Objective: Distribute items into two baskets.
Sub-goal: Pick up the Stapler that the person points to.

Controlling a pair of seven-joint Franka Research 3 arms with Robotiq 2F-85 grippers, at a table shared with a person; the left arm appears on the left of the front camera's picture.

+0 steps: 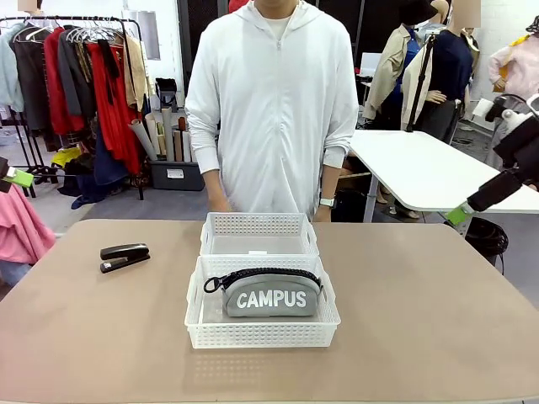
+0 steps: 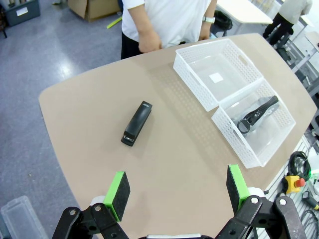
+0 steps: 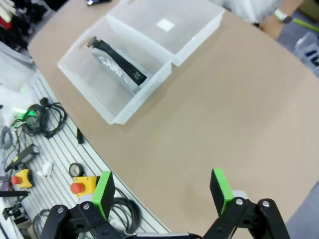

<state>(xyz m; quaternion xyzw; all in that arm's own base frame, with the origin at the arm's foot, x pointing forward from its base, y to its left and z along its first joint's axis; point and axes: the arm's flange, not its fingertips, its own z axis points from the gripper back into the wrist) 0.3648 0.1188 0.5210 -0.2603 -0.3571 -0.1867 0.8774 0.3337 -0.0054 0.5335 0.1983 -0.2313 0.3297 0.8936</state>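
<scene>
Here the left gripper (image 2: 175, 174) hangs above the table (image 2: 164, 164) with its jaws spread wide, the green pads (image 2: 117, 194) well apart and nothing between them. Straight ahead of it, a little toward the left-hand finger in the left wrist view, the black stapler (image 2: 137, 123) lies flat on the bare tabletop, apart from everything else. Farther ahead and off to the right-hand finger's side sit the two white baskets, touching along their long sides. The nearer basket (image 2: 249, 155) holds the grey pouch (image 2: 256, 114), seen from above as its black zipper. The farther basket (image 2: 192, 74) has only a small white label on its clear bottom. Beyond that basket a person (image 2: 169, 20) in a white top stands at the table's edge, one hand (image 2: 149, 44) hanging by the rim.

The right gripper (image 3: 162, 174) is likewise spread open and holds nothing, hovering over the table's near edge. Below its left-hand finger in that view, off the table, lie cables and a yellow box with a red button (image 3: 79, 187). Well ahead of it and toward the upper left stand both baskets, the pouch on its edge inside the closer one, with part of its white lettering showing.

From the front, the pouch stands upright in the basket closer to the robot, "CAMPUS" facing the camera.
</scene>
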